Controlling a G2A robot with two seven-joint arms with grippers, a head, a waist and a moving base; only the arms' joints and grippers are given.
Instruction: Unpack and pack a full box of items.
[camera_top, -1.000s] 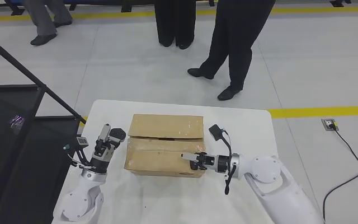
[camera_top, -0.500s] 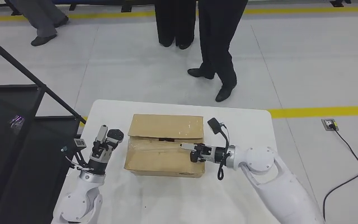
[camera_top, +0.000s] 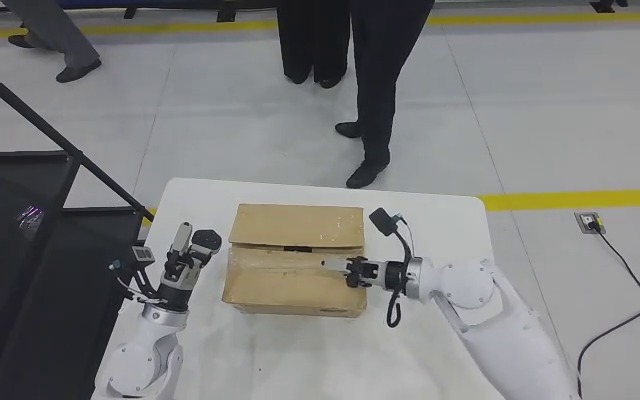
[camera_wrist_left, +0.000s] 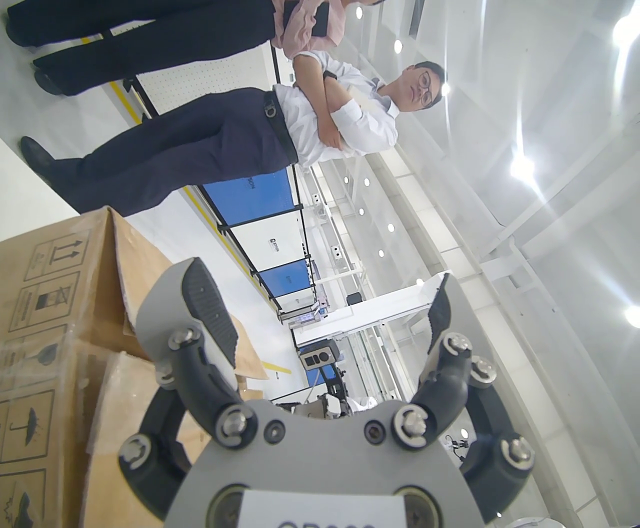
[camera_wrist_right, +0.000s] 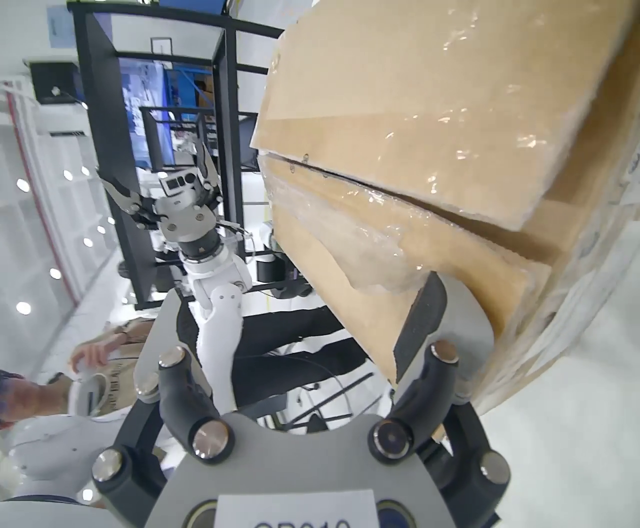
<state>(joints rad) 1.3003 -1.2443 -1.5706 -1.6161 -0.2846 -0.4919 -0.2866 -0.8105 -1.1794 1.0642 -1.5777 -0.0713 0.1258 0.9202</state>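
Observation:
A brown cardboard box (camera_top: 290, 262) wrapped in clear tape lies in the middle of the white table (camera_top: 440, 220), its top flaps folded down. My right gripper (camera_top: 335, 268) is open at the box's near right top. In the right wrist view this gripper (camera_wrist_right: 295, 320) has one pad (camera_wrist_right: 420, 320) against the edge of the near flap of the box (camera_wrist_right: 425, 125). My left gripper (camera_top: 195, 240) stands open beside the box's left end, pointing upward and holding nothing. The left wrist view shows that gripper (camera_wrist_left: 325, 305) with the box's printed side (camera_wrist_left: 50, 300) close by.
A black frame (camera_top: 50, 200) stands against the table's left side. People stand on the floor beyond the far edge. The other arm's gripper (camera_wrist_right: 165, 200) is seen farther off in the right wrist view. Bare tabletop lies in front of and to the right of the box.
My right gripper has moved slightly over the box's top, toward the flap seam. The left arm has barely shifted.

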